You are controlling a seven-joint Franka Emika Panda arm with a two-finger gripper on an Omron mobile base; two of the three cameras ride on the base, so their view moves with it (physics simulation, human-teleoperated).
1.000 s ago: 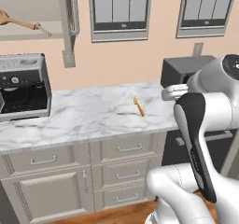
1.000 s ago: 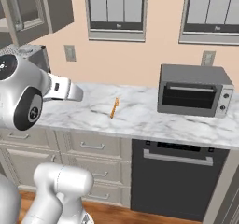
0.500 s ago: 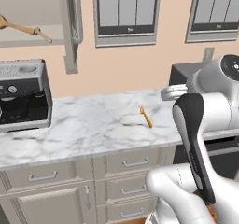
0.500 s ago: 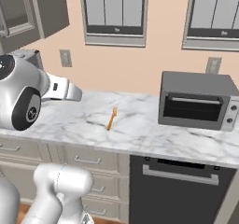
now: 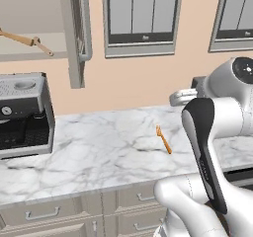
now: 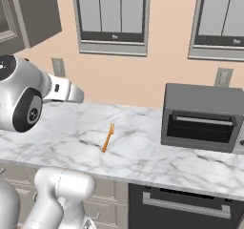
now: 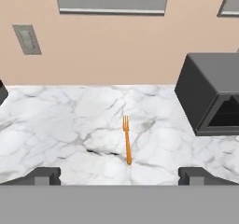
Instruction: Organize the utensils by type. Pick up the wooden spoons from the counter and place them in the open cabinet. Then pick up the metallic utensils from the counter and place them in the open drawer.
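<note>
target: orange fork (image 7: 127, 146), centre frame, flat on counter (image 7: 56, 125) | handling: likely light, stiff, thin, slippery | grasp: mid-handle | my fingers (image 7: 42, 175): wide open, empty

The fork (image 5: 163, 139) lies alone mid-surface (image 5: 99, 152), tines toward the back wall. The coffee machine (image 5: 22, 115) stands at the left end, the toaster oven (image 6: 205, 117) at the right. A wooden spoon (image 5: 27, 41) rests on the cabinet shelf (image 5: 34, 57) above the coffee machine.

Orange fork (image 7: 127, 144) flat mid-counter (image 7: 60, 125); wooden spoons (image 5: 24, 40) on cabinet shelf (image 5: 34, 56).
</note>
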